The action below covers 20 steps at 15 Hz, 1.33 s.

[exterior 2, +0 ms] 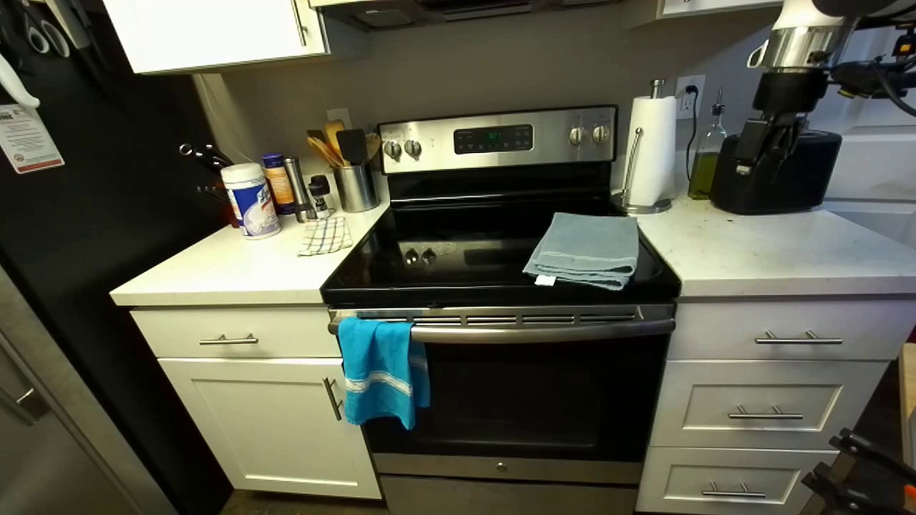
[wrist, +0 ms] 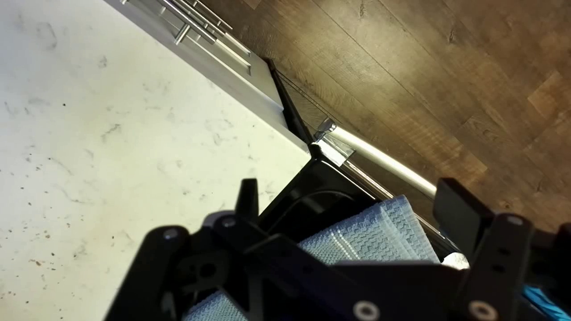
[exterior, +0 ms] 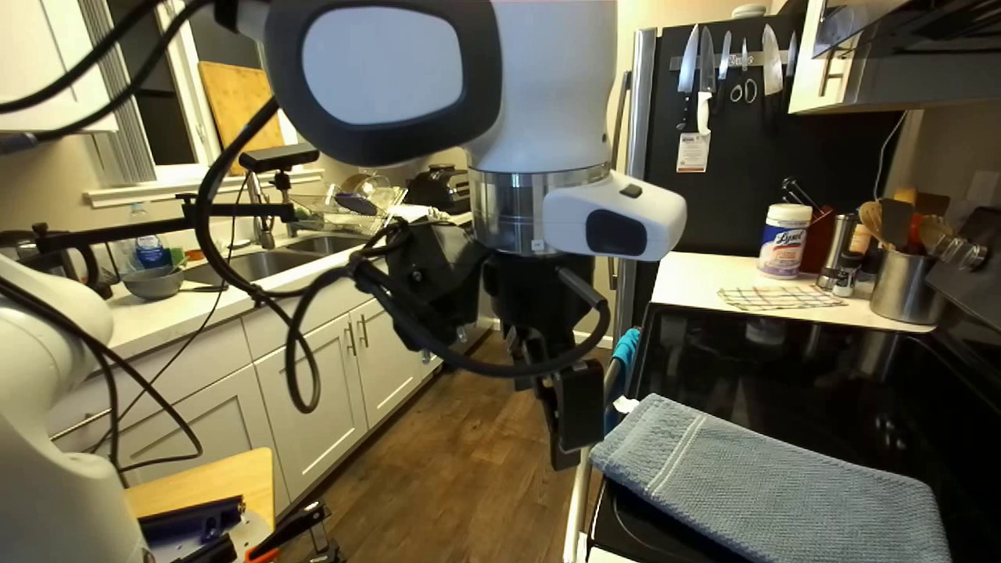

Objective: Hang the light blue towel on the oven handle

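Observation:
The light blue towel (exterior: 770, 485) lies folded on the black glass cooktop, near its front edge; it also shows in an exterior view (exterior 2: 588, 247) and in the wrist view (wrist: 357, 240), partly hidden there by the gripper. A white tag sticks out at its front edge. The oven handle (exterior 2: 544, 334) runs across the range front, below the cooktop; it also shows in the wrist view (wrist: 383, 161) and in an exterior view (exterior: 577, 504). My gripper (wrist: 348, 191) is open and empty, fingers wide apart, above and apart from the towel. It points down in both exterior views (exterior: 567, 426) (exterior 2: 767, 146).
A bright blue towel (exterior 2: 383, 372) hangs at one end of the handle. A white counter (exterior 2: 773, 250) bears a paper towel roll (exterior 2: 651, 150), an oil bottle (exterior 2: 707, 157) and a black appliance (exterior 2: 816, 172). The other counter holds a wipes canister (exterior 2: 250, 200) and a utensil pot (exterior 2: 356, 187).

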{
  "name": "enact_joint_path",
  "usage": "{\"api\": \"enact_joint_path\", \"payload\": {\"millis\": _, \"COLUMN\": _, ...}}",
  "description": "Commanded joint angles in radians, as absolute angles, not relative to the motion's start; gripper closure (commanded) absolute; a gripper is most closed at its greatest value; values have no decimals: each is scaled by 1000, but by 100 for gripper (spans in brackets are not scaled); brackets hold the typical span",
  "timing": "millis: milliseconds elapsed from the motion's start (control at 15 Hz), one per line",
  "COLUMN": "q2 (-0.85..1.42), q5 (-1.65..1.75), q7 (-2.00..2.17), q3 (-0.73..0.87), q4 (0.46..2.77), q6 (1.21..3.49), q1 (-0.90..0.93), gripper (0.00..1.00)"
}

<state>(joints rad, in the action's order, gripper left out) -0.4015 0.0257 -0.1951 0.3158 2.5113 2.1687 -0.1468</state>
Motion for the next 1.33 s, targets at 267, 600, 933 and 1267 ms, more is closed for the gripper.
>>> {"api": "enact_joint_path", "payload": {"millis": 267, "q2": -383, "q5": 2, "q7": -203, "q3": 289, "q4": 2502, "q6": 2177, "q1": -158, "gripper": 0}}
{"api": "enact_joint_path", "payload": {"millis": 600, "q2": -325, "q5": 5, "q7": -178, "q3": 227, "q4": 2448, "q6": 2190, "q1": -119, "gripper": 0}}
{"api": "enact_joint_path", "payload": {"millis": 933, "q2": -232, "q5": 37, "q7": -141, "q3": 145, "q4": 2378, "q6": 2240, "q1": -86, "gripper": 0}}
{"api": "enact_joint_path", "payload": {"millis": 1267, "q2": -110, "q5": 111, "q7": -91, "q3": 74, "q4": 2334, "q6": 2323, "q1": -70, "gripper": 0}}
